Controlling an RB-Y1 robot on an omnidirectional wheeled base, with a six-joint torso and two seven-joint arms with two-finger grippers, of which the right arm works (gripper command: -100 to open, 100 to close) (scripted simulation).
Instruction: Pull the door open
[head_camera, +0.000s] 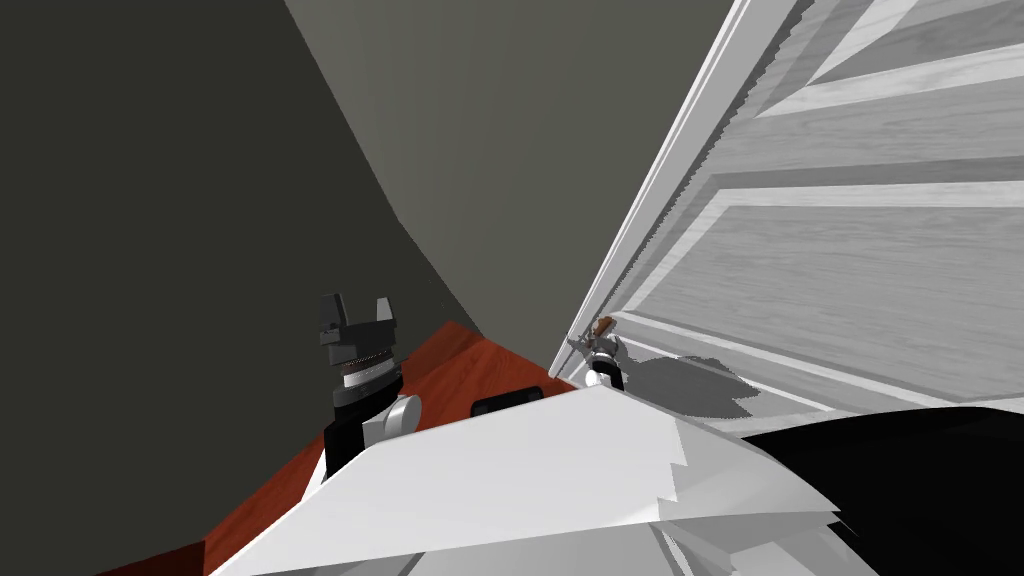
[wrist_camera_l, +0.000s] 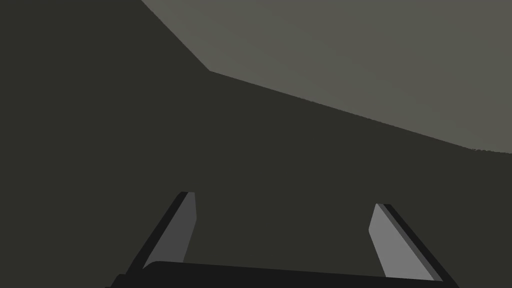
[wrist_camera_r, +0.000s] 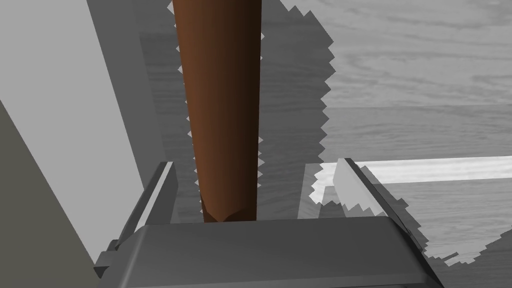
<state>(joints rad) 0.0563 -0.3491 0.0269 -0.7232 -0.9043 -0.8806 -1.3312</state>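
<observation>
A grey-white panelled door (head_camera: 840, 260) fills the right side of the head view, with its white frame edge (head_camera: 660, 170) beside it. A small brown handle (head_camera: 604, 325) sticks out near the door's edge. My right gripper (head_camera: 592, 347) is at that handle. In the right wrist view the brown bar handle (wrist_camera_r: 220, 110) runs between the fingers of the right gripper (wrist_camera_r: 253, 164), close to one finger (wrist_camera_r: 161, 186) and apart from the other (wrist_camera_r: 350, 182); the gripper is open around it. My left gripper (head_camera: 357, 310) is raised at the left, open and empty, also seen as the left gripper (wrist_camera_l: 283, 200).
A dark grey wall (head_camera: 150, 250) stands close on the left and meets a lighter wall (head_camera: 520, 130) ahead. A strip of red-brown floor (head_camera: 450, 360) runs between wall and door. A black area (head_camera: 900, 460) lies at the lower right.
</observation>
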